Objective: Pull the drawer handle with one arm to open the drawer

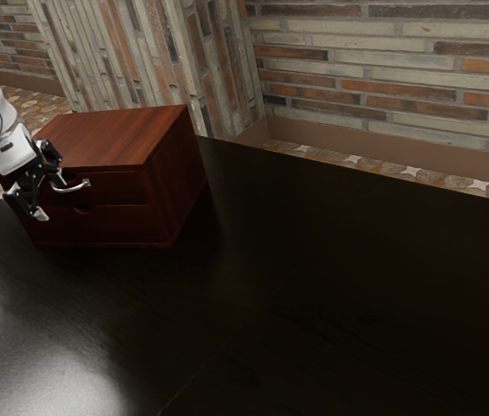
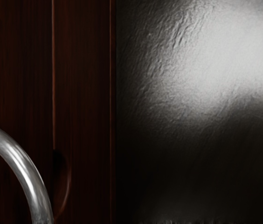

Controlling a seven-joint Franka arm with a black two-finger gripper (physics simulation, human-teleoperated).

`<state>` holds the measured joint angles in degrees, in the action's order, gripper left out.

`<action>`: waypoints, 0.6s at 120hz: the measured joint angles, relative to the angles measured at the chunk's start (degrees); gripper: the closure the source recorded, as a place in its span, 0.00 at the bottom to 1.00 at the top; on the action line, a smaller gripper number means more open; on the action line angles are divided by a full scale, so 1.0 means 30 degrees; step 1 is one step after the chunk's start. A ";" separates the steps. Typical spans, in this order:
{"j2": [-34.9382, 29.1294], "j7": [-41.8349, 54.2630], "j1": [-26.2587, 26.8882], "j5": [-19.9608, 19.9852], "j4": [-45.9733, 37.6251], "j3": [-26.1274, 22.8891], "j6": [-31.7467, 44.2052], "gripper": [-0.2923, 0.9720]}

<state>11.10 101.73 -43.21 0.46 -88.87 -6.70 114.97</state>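
Black gripper (image 1: pixel 47 185) sits at the cabinet front, jaws spread above & below the handle (image 1: pixel 71 184), not clamped on it. The handle, a thin steel loop, juts from the top drawer (image 1: pixel 119 185), which looks flush w/ the cabinet (image 1: pixel 119 134), i.e. not yet opened. Risks, IMO: pulling w/o closing first lets the loop slip free. A skewed pull could drag the whole cabinet across the tabletop (image 1: pixel 314 303) instead of sliding the drawer. Brick wall (image 1: pixel 383 69) beyond, well apart.
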 joint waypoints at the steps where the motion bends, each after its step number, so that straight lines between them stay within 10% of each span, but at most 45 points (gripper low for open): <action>1: 0.0017 0.0003 -0.0003 0.0000 0.0004 0.0001 0.0001 0.27; 72: 0.0094 0.0087 0.0019 0.0049 0.0086 0.0005 0.0023 0.44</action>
<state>11.38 101.99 -43.15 0.61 -88.62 -6.69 115.04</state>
